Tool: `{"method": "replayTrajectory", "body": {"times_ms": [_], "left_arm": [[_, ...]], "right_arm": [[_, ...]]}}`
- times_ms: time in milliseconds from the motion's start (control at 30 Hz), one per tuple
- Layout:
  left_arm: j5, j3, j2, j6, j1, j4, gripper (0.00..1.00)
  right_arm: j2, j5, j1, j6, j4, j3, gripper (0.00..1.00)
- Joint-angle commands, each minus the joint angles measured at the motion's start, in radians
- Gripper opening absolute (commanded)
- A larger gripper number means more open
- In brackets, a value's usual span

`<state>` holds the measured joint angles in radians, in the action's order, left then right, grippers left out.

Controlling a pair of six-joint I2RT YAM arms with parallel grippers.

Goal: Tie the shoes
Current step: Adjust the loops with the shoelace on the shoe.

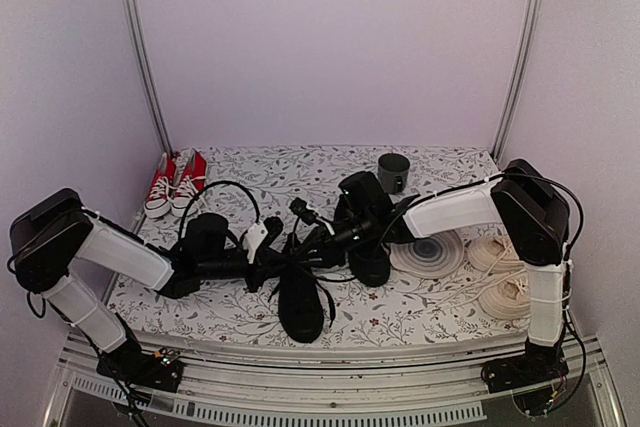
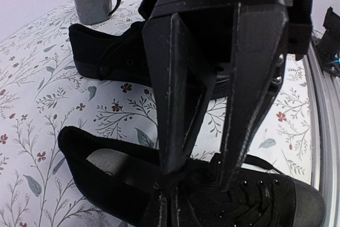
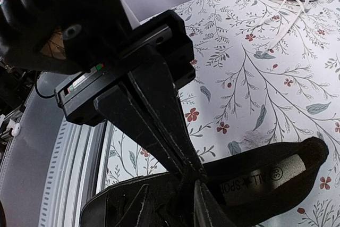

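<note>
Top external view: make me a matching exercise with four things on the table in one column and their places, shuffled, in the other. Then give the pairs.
Things:
1. grey mug
2. red-and-white sneakers
3. cream sneakers
4. black shoe under the grippers

Places:
A. far left corner of the table
B. right edge, beside the right arm
C. near edge, middle of the table
D. far side, right of centre

Pairs: 1-D, 2-A, 3-B, 4-C
</note>
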<state>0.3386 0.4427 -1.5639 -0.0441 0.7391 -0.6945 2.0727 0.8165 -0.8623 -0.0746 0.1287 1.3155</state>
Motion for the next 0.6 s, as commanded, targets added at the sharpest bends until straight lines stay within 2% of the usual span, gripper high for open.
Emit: {"method": "replayTrajectory", "body": {"times_ms": [0,100,167,200,567], "left_arm": [[0.016,0.003,-0.013,0.009,-0.015,-0.032,0.00],[0.017,0.004,-0.012,0.011,-0.016,-0.036,0.00],[0.018,0.003,-0.012,0.016,-0.017,-0.039,0.00],[0.019,0.001,-0.010,0.019,-0.017,-0.042,0.00],[-0.006,-0.010,-0.010,0.041,-0.026,-0.047,0.00]], "right_arm": [[0.023,-0.004,0.000,0.017,0.020,0.025,0.26],[0.033,-0.004,0.000,0.033,0.017,0.031,0.21],[0.029,-0.004,-0.001,0.035,0.015,0.031,0.05],[0.024,0.000,0.000,0.034,0.013,0.031,0.01],[-0.047,0.036,0.002,0.036,0.015,0.003,0.01]]}}
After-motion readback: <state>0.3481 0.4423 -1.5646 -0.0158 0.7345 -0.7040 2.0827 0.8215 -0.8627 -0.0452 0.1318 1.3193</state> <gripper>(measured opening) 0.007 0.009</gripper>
